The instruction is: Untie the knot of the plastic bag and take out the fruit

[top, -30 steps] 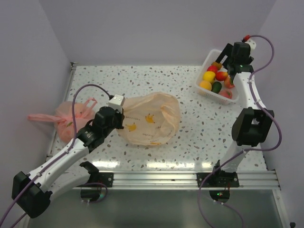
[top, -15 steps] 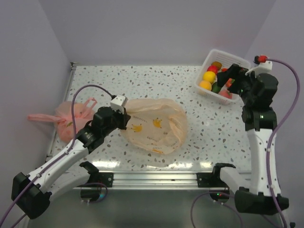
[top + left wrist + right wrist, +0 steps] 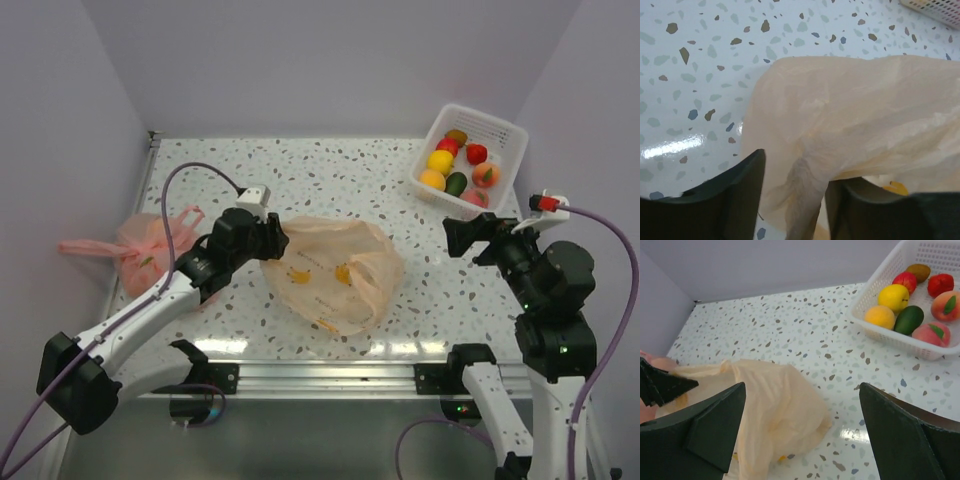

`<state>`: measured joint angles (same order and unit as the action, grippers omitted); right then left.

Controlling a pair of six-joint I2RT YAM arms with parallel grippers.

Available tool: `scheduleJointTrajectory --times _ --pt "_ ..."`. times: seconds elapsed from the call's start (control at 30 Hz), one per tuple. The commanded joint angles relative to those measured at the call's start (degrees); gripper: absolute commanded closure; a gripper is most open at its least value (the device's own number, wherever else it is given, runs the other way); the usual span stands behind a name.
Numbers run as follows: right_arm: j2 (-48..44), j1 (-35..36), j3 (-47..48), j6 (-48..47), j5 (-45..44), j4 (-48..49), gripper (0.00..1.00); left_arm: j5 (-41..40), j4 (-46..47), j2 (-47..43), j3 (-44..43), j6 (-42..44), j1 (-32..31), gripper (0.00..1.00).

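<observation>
While the bag [image 3: 335,270] lies slumped and crinkled on the speckled worktop [image 3: 330,170], about midway across and toward the near edge, the left hand [image 3: 275,240] sits at its left end, well above the surface. Seen from the left wrist, that hand's two dark fingers [image 3: 730,192] stand partly apart, and a twisted strand of the peach-orange film runs up between them; the strand looks close against the right finger and clear of the left one, so the film is not pinched. Whether that strand belongs to the knot I cannot tell. Small yellow marks [image 3: 343,272] show through the thin plastic, and the bag looks slack and flattened rather than bulging. Off to the right, the right hand [image 3: 462,238] hangs above the worktop, well apart from the bag and pointing toward it, with its fingers spread wide and nothing between them. Beyond it, at the far right corner, a white basket [image 3: 492,117] holds the fruit [image 3: 440,160]: a yellow piece, an orange one, a dark green one, red ones and two peach-coloured ones. At the left edge, behind the left arm and apart from the peach-orange bag, lies a pink bag [image 3: 150,245] with its handles tied.
</observation>
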<state>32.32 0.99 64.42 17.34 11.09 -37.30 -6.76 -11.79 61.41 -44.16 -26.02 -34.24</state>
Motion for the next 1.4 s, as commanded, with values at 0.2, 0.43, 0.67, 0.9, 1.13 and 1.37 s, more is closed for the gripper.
scheduleJointTrajectory --times 0.2,0.43,0.67,0.9,1.13,1.37 --pt "-13.8 3.8 -1.1 -3.8 -11.0 -10.5 0.01 -6.1 -9.0 -14.9 -0.3 -0.7 0.2 0.0" --pt "-22.8 3.8 -1.1 -7.2 -17.4 -11.4 0.01 -10.6 -17.5 -29.3 -2.9 0.8 0.2 0.0" --pt "-26.9 4.1 0.4 -9.2 -20.9 -15.6 0.01 -22.8 -21.1 -44.2 -4.4 2.5 0.2 0.0" --pt "-27.5 4.7 0.3 -8.9 -22.9 -16.0 0.01 -33.6 -22.5 -56.0 -6.5 3.5 0.2 0.0" --pt "-27.7 4.6 -0.7 -8.9 -24.7 -14.6 0.01 -39.5 -24.2 -63.1 -7.3 0.8 0.2 0.0" --pt "-28.5 4.6 -1.6 -9.4 -24.2 -13.7 0.01 -39.7 -21.9 -66.4 -6.4 0.9 0.2 0.0"
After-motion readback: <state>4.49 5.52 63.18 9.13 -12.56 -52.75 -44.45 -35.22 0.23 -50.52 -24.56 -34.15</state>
